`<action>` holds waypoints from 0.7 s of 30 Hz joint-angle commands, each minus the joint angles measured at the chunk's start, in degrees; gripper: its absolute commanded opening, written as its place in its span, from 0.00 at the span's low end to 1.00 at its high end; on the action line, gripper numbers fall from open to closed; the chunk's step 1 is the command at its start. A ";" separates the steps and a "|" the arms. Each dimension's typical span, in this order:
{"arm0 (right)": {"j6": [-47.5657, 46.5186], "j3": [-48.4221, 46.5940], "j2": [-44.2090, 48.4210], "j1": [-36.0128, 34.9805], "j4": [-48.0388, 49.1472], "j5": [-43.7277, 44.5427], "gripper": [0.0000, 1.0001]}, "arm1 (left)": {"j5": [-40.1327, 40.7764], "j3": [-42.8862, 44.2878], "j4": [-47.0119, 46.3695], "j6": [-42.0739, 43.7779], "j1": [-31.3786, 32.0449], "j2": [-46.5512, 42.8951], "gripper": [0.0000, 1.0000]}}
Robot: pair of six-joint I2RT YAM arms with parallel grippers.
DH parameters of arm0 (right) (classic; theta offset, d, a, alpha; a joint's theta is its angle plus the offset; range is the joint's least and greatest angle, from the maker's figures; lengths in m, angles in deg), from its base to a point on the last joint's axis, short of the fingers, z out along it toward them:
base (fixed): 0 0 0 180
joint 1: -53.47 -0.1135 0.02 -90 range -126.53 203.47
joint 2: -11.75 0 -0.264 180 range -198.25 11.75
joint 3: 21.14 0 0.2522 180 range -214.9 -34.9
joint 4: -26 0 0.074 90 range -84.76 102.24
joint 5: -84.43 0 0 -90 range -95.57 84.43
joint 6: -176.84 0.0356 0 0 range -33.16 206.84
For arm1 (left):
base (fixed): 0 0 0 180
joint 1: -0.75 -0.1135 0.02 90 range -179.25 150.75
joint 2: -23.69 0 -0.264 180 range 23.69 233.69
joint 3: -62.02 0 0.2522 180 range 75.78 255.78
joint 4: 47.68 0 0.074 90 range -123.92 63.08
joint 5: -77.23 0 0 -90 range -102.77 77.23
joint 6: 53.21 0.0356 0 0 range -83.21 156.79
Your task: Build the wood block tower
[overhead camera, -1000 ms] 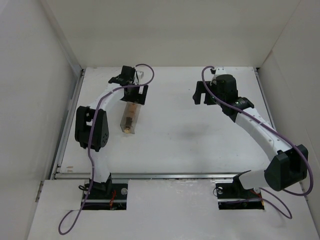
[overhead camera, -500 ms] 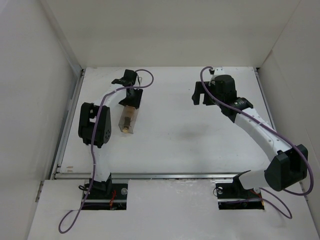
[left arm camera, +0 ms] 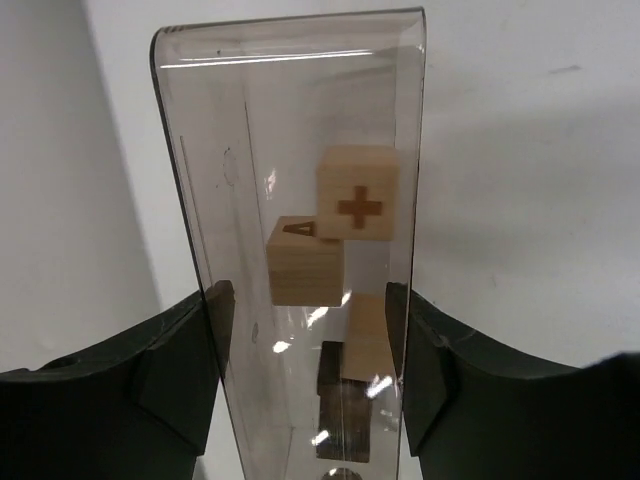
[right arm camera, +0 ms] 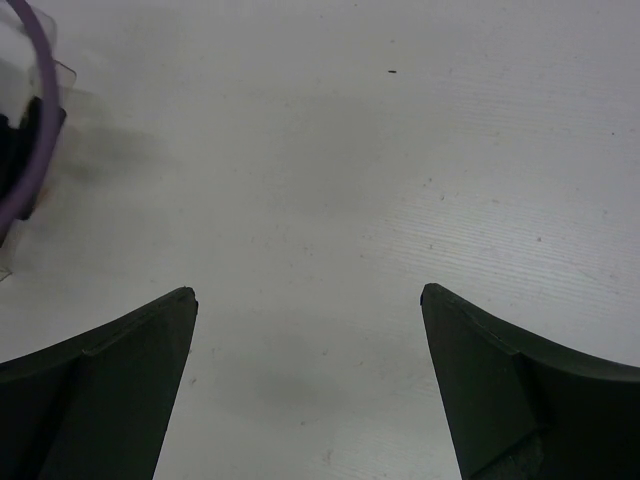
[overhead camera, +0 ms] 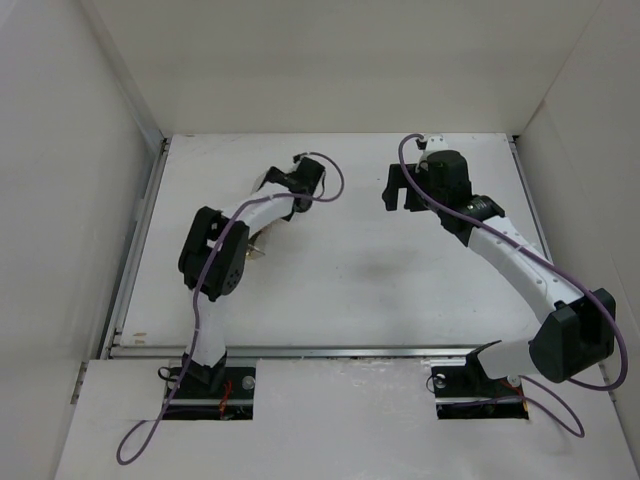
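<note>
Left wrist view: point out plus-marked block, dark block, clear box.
plus-marked block (left arm camera: 358,205), left wrist view, front face
dark block (left arm camera: 340,425), left wrist view, front face
clear box (left arm camera: 215,180), left wrist view, left wall

— What did we find on the table (overhead camera: 350,300)?
— We saw a white top, faintly smudged. We couldn't tell whether the clear box (left arm camera: 300,120) touched it.

Box (left arm camera: 290,150) clear with a faint smoky tint and white glare streaks. Inside: top cube (left arm camera: 358,193) in light tan with a dark brown plus. Lower cube (left arm camera: 305,262) same tan, with a brown letter on its upper face. Plain tan block (left arm camera: 368,335), then a dark brown piece (left arm camera: 345,410). Fingers (left arm camera: 150,390) black. Table (overhead camera: 350,270) white, bit smudgy grey in spots. Left arm (overhead camera: 255,208) and right arm (overhead camera: 512,252) white with black joints, cable (right arm camera: 47,95) purple.
</note>
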 commanded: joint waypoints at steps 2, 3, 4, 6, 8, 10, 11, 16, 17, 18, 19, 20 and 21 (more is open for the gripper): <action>-0.54 0.05 1.27 -0.88 1.93 1.85 0.99 | 24.14 -5.29 -9.26 8.42 7.88 0.38 0.00; -0.54 0.05 1.27 -0.88 1.93 1.85 0.99 | 24.14 -5.29 -9.26 8.42 8.41 0.99 0.00; -1.06 0.05 1.27 -0.88 1.93 2.38 0.99 | 24.14 -5.29 -9.26 8.42 9.11 1.00 0.00; -1.06 0.58 1.27 -1.40 1.93 2.90 0.99 | 24.14 -5.29 -8.74 7.80 9.12 1.62 0.00; -1.06 1.10 1.97 -1.41 1.93 2.91 0.99 | 23.36 -3.81 -7.78 7.02 9.74 2.14 0.00; -1.06 1.10 2.49 -1.41 1.93 3.43 0.99 | 22.83 -3.10 -6.63 6.31 10.26 2.14 0.00; -1.06 1.10 2.50 -1.41 1.93 3.44 0.99 | 22.82 -2.31 -5.93 6.31 10.26 2.14 0.00; -1.06 1.10 2.50 -1.41 1.93 3.44 0.99 | 18.35 0.85 -1.03 3.51 10.88 0.91 0.00; -1.06 1.10 2.50 -1.41 1.93 3.44 0.99 | 16.69 1.56 0.22 2.54 10.88 0.22 0.00; -1.59 1.10 2.50 -1.41 1.93 3.44 0.99 | 11.97 3.39 1.62 0.27 9.66 -0.84 0.00; -1.59 1.10 2.50 -1.41 1.93 3.44 0.99 | 8.88 4.28 3.03 -0.89 8.69 -1.45 0.00; -1.59 1.10 3.02 -1.41 1.93 3.44 0.99 | 1.80 5.16 5.13 -1.77 6.16 -3.38 0.00; -1.59 1.10 3.02 -1.41 1.93 3.44 0.99 | 1.73 5.17 5.15 -1.78 6.13 -4.70 0.00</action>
